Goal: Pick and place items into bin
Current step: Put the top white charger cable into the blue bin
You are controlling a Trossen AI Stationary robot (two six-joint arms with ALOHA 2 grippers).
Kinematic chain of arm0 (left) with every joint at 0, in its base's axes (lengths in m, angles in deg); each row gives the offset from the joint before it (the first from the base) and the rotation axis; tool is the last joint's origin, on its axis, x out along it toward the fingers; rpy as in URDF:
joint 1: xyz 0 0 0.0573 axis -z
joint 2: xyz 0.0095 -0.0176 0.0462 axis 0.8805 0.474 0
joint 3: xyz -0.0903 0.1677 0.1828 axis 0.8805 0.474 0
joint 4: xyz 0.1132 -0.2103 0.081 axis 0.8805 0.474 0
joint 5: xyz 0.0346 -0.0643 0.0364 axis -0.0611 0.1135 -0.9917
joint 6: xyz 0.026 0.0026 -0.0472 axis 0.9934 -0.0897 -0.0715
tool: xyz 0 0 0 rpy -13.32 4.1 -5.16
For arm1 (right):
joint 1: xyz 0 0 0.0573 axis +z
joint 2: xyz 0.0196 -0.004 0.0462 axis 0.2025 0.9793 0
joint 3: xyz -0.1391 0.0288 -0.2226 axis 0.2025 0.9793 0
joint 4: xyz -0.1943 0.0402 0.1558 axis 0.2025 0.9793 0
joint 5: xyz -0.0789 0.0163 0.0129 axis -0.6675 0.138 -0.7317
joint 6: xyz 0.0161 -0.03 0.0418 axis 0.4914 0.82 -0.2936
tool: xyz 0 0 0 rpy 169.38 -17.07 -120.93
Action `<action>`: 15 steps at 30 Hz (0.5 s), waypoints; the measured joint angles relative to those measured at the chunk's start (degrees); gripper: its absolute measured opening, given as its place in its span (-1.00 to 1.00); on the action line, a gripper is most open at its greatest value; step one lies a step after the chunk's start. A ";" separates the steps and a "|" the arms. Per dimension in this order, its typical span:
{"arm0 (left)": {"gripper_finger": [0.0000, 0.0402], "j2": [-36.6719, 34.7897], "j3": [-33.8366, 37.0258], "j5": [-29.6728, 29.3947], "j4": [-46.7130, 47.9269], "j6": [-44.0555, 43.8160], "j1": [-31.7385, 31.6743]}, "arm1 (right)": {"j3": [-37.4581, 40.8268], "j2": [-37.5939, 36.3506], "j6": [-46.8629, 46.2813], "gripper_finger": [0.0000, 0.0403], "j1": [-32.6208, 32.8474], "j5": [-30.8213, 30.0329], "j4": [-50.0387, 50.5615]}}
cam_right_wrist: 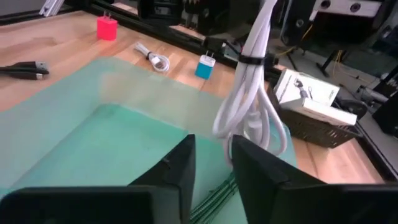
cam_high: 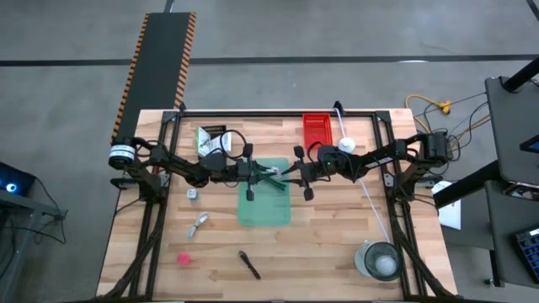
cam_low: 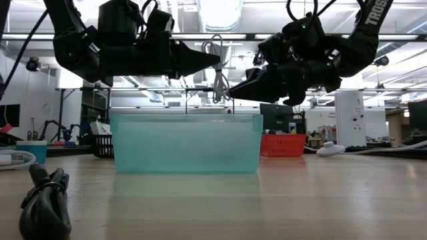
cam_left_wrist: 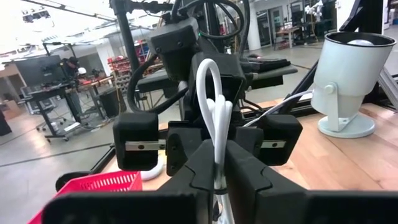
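A white coiled cable (cam_low: 217,70) hangs above the translucent green bin (cam_high: 264,206), which stands at the middle of the table. My left gripper (cam_left_wrist: 217,169) reaches in level from the table's left and is shut on the cable. My right gripper (cam_right_wrist: 212,158) comes from the table's right, facing the left one. Its fingers are open, with the cable's lower loops (cam_right_wrist: 245,124) just off their tips. A pink blob (cam_high: 183,258), a bundled black cable and small silvery pieces (cam_high: 199,223) lie on the near part of the table. My left gripper pinches the bundled cable between its two fingers, just below the cable's upper loop (cam_left_wrist: 214,118). The fingers lie level, coming from the table's left, across the bundle. The cable stands upright in the hold, its upper loop above the fingers and its lower loops (cam_low: 220,90) hanging clear over the bin. My right gripper: I cannot tell whether its open fingertips touch the lower loops.
A red tray (cam_high: 317,129) and a white stand (cam_high: 346,145) are at the far right. White printed packets (cam_high: 210,137) sit in a black basket at the far left. A white lamp (cam_high: 379,259) stands near right. A blue plug (cam_right_wrist: 205,65) and a small cable (cam_right_wrist: 155,60) lie left of the bin.
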State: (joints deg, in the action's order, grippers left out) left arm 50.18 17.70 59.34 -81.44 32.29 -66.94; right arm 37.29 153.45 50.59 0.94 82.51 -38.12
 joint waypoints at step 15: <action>-0.98 -8.24 0.42 -0.10 16.91 0.15 0.00 | 0.02 -0.01 -2.10 -0.19 -0.02 -0.15 0.66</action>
State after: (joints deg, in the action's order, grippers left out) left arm 41.94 18.12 59.25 -64.53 32.44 -66.94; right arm 37.31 153.44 48.50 0.92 82.35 -37.46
